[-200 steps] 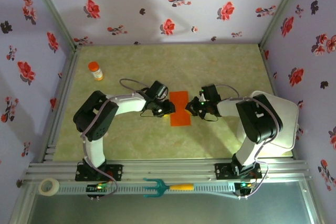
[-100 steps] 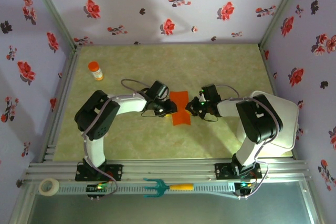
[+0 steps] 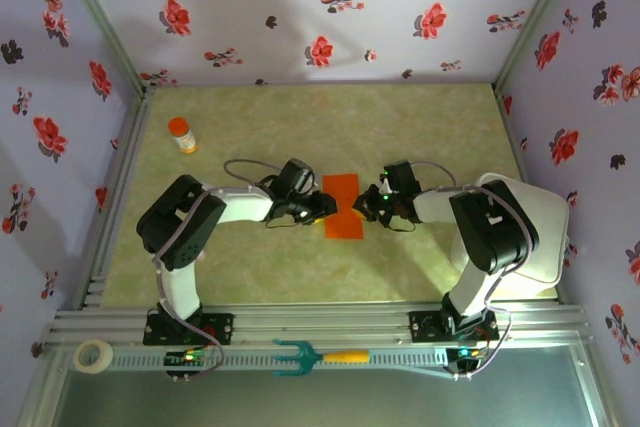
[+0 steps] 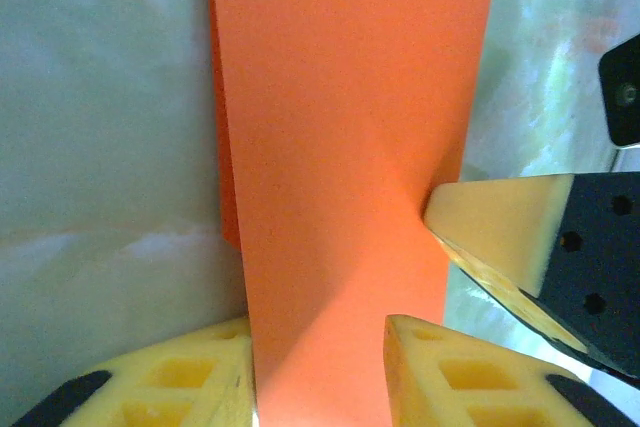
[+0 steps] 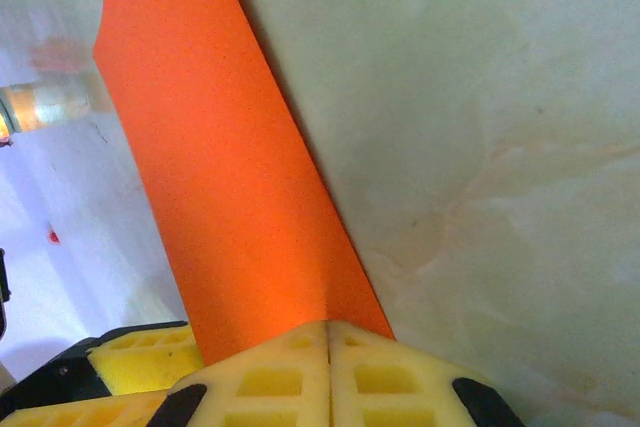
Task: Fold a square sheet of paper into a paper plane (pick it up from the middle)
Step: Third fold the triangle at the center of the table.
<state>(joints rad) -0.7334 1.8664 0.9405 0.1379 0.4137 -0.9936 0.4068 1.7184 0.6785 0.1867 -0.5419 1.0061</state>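
Broadly, the pale green table [image 3: 400, 127] fills the floor of the booth, and the left arm [image 3: 235, 202] and right arm [image 3: 445, 205] reach in from 6 o'clock to meet at its middle. Between them lies the square sheet of paper [image 3: 342, 207] — it shows as an orange-red oblong, not a square, so I judge it already folded once in half. Its long axis runs from 12 to 6 o'clock in the overhead view.

The left gripper [image 3: 320, 209] sits at the sheet's 9 o'clock edge and the right gripper [image 3: 367, 205] at its 3 o'clock edge, so both face each other across the short axis and neither is the nearer. In the left wrist view the left gripper's yellow fingers [image 4: 200, 382] stand well apart with the orange strip running up between them; they clamp nothing, and whether they press on the paper I cannot tell. One finger of the right gripper touches the paper's edge at 3 o'clock in that view.

In the right wrist view the right gripper's fingertips [image 5: 290, 367] are closed pad to pad, with the paper coming out from under their seam — a pinch on that edge, as far as I can judge.

The coming move turns on this: the sheet lies crosswise between the two, pinned on the right, free on the left, so any new crease should follow the 12-to-6 line
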